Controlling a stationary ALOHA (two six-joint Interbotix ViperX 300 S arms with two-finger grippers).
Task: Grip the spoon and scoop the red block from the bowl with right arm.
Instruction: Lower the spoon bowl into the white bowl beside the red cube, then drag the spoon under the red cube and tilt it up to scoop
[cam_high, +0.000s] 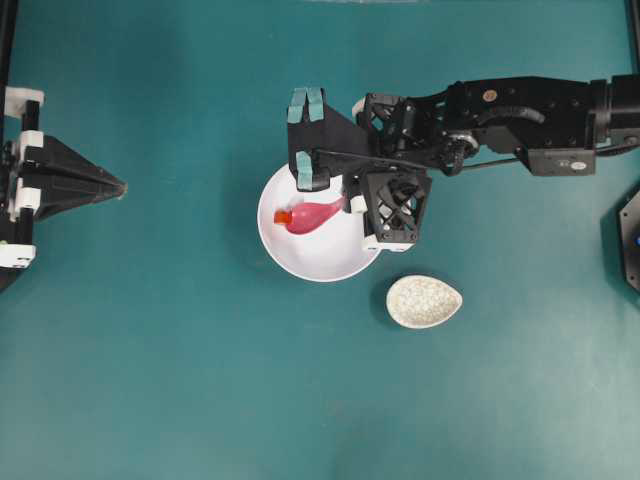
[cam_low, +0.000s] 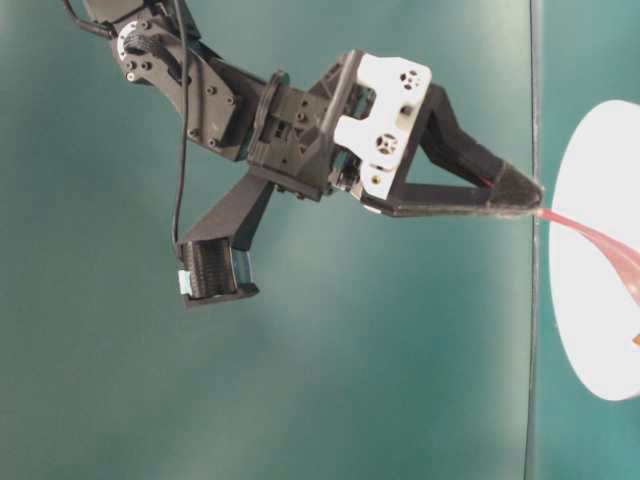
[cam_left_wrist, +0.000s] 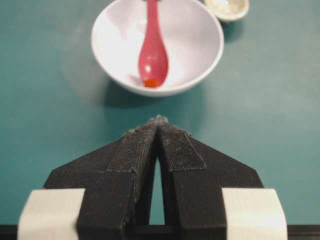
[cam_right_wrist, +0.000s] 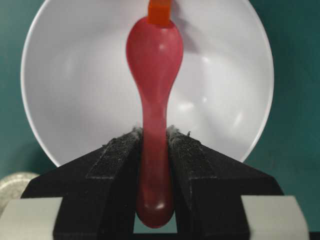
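The white bowl (cam_high: 300, 258) stands mid-table. My right gripper (cam_high: 352, 205) is shut on the handle of the pink-red spoon (cam_high: 312, 216), whose scoop lies inside the bowl. The tiny orange-red block (cam_high: 283, 216) sits at the scoop's far tip and touches it. In the right wrist view the fingers clamp the spoon (cam_right_wrist: 154, 65) by its handle, with the block (cam_right_wrist: 160, 12) just beyond the scoop and the bowl (cam_right_wrist: 75, 75) beneath. My left gripper (cam_high: 120, 187) is shut and empty at the far left. Its wrist view shows the bowl (cam_left_wrist: 200, 40), spoon (cam_left_wrist: 153, 55) and block (cam_left_wrist: 150, 83) ahead.
A small oval cream dish with a crackle pattern (cam_high: 424, 301) stands just right of and below the bowl. The right arm's teal-taped bracket (cam_high: 307, 105) hangs over the bowl's upper rim. The table is teal green.
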